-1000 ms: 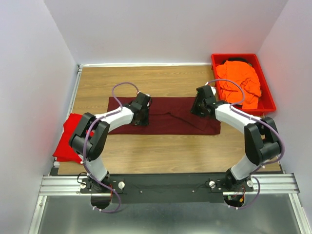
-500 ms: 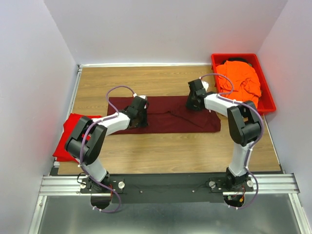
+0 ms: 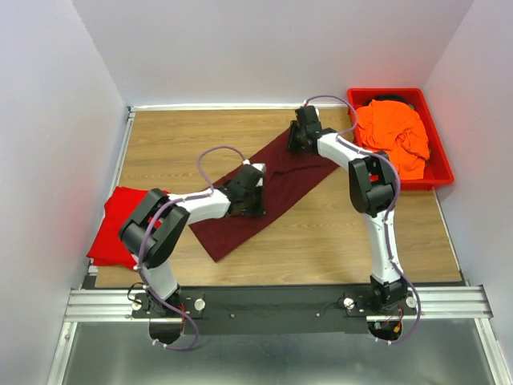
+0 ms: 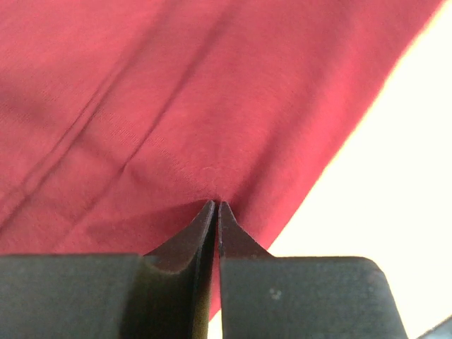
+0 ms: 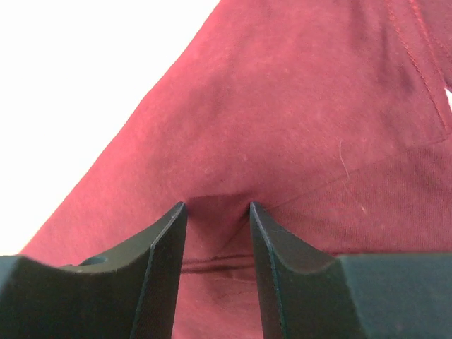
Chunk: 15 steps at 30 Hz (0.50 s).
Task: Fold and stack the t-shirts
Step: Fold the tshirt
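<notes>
Maroon cloth takes up the middle of what we see: the maroon t-shirt (image 3: 282, 175) lies flattened into a long band on the wooden table (image 3: 345, 233). It runs on a slant from its near-left end towards the far right.

We find the left gripper (image 3: 255, 196) down on the band near its middle. In the left wrist view its fingers (image 4: 185, 244) are pressed almost together. The left gripper (image 4: 215, 205) nips a small pucker of maroon fabric at the very tips, and creases fan away from that spot. To the right of the fingers we see the cloth's edge running slantwise, with pale glare beyond it.

We see the right gripper (image 3: 301, 139) at the far end of the band, its arm stretched well forward. In the right wrist view its fingers (image 5: 166, 258) stand a moderate way apart. Maroon cloth lies flat across the gap of the right gripper (image 5: 217, 205) from one finger to the other, so we read it as holding no bunched fold. A stitched seam shows at the upper right of that view.

We see the red t-shirt (image 3: 112, 233) lying at the table's left edge, partly behind the left arm. The orange t-shirt (image 3: 393, 132) is heaped in the red plastic bin (image 3: 440, 164) at the far right corner, well apart from the maroon one.
</notes>
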### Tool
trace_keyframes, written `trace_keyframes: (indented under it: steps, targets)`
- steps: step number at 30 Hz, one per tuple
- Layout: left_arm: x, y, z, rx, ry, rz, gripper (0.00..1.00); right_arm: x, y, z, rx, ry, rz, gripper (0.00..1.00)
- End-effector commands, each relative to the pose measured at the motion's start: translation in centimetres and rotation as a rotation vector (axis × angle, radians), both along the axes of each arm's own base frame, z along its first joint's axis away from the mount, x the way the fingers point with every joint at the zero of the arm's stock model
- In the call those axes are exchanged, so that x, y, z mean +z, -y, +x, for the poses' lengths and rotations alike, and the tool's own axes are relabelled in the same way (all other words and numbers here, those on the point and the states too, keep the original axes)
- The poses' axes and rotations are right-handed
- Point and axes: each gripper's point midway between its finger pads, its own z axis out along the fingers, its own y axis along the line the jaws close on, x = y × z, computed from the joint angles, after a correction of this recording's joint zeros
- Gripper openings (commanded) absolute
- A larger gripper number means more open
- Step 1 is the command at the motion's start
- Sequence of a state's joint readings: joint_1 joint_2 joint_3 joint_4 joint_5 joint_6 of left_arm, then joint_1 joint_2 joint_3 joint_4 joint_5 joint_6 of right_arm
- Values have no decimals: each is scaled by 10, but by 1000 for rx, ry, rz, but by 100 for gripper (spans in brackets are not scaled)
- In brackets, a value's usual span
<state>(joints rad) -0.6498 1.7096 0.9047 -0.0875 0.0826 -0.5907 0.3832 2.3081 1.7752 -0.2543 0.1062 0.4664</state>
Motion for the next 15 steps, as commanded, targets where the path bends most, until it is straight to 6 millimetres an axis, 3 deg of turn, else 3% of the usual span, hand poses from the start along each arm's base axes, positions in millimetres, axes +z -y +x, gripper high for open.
trace_keyframes:
  steps: [1, 3, 5, 6, 9, 15]
  targets:
    - [-15, 38, -25, -85, -100, -40, 12, -33, -20, 4, 152, -57, 0, 49]
    - [-1, 72, -23, -129, -88, -102, 12, -47, -32, 4, 211, -78, 21, 50]
    - [-4, 96, -28, -157, -100, -126, 12, -36, -45, 13, 268, -46, 47, 52]
    - [8, 113, -22, -173, -82, -163, 12, -45, -48, 15, 283, -54, 50, 53]
    - [13, 147, -19, -219, -110, -248, 12, -41, -62, 21, 347, -34, 83, 54]
    - [52, 177, 8, -239, -30, -345, 13, -26, -70, 38, 379, 30, 85, 63]
